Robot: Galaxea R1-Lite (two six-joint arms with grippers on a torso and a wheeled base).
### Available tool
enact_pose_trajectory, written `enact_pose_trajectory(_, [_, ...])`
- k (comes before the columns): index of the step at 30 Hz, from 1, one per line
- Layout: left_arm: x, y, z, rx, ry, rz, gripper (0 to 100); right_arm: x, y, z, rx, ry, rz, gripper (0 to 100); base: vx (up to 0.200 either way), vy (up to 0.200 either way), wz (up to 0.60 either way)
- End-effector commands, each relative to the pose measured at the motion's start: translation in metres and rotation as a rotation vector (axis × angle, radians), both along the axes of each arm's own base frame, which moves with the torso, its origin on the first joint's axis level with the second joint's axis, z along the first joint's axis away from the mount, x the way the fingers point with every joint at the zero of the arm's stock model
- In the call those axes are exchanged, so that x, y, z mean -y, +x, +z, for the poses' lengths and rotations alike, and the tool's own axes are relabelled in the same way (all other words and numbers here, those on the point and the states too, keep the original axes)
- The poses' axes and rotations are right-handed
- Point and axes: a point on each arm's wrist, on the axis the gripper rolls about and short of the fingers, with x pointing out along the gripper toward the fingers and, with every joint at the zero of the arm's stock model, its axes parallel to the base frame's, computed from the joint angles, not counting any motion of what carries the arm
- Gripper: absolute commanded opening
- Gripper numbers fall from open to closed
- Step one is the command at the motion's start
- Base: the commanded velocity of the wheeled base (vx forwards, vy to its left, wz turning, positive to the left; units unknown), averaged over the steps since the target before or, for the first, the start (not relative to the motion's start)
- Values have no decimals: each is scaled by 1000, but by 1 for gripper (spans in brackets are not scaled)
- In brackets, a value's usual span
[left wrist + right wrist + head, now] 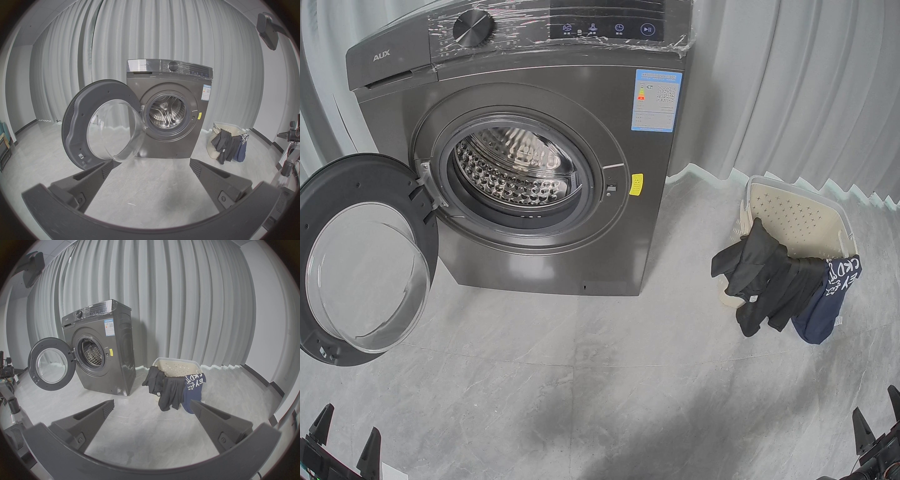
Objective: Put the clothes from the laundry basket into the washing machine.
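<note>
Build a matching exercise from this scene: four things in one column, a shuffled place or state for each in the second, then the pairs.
Column one
1. washing machine door
2. drum
3. black clothes
4. laundry basket

Column two
A. standing to the robot's right of the washing machine
B. swung wide open
C. draped over the basket's front rim
D. bare metal, no clothes seen inside

Pairs: 1-B, 2-D, 3-C, 4-A
</note>
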Motion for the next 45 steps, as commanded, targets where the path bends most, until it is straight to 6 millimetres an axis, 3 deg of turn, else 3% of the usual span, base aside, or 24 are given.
enact_pose_trajectory(1, [0,1,-5,-10,-2,2,100,0,0,-3,2,0,0,100,0,0,0])
enact_pose_trajectory(17, [0,1,-5,-12,-5,2,100,0,0,-3,0,0,0,100,0,0,0])
enact_pose_trajectory(26, [0,1,-4,-10,-7,4,100,0,0,-3,2,0,0,100,0,0,-400])
enact_pose_trajectory(45, [0,1,-4,-10,-7,4,100,0,0,-3,2,0,0,100,0,-200,0])
